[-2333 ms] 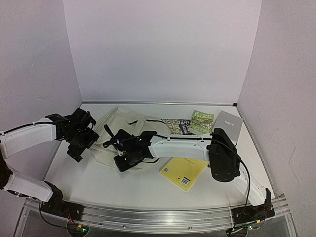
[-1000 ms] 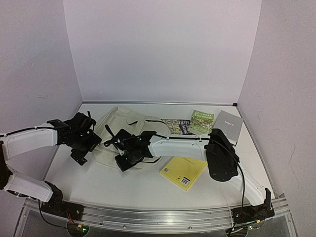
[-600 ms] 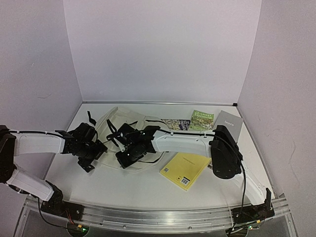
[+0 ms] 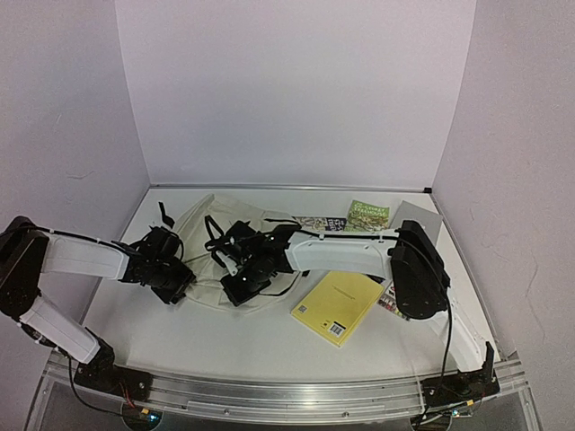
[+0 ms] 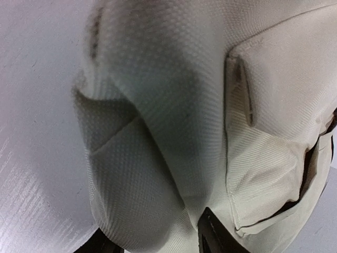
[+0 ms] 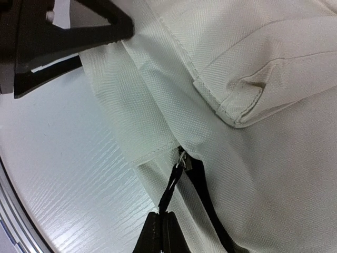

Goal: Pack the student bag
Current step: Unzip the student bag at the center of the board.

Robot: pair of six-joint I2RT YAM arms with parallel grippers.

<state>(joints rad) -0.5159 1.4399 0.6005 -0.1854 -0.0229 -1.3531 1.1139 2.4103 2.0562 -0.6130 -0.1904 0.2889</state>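
The right gripper (image 6: 160, 230) has its fingers pressed tight together on the black zipper pull (image 6: 171, 187), whose cord runs taut up to the small metal slider at the end of the black zipper line. Around that, cream fabric fills the wrist view, with a stitched pocket corner folded over above the slider. Just to the left, the left gripper (image 5: 155, 240) has a bulging fold of the same fabric between its two dark fingers (image 5: 210, 237), which are still closing on the fold from either side. Both arms reach in low over the student bag (image 4: 202, 235), which lies flat and rumpled on the left half of the white table (image 4: 225, 337), its black straps curling at the far edge. Well to the right of the bag lies a yellow notebook (image 4: 334, 307), and near the back wall sit a patterned book (image 4: 316, 223), a green book (image 4: 367, 215) and a grey book (image 4: 406, 215), side by side.
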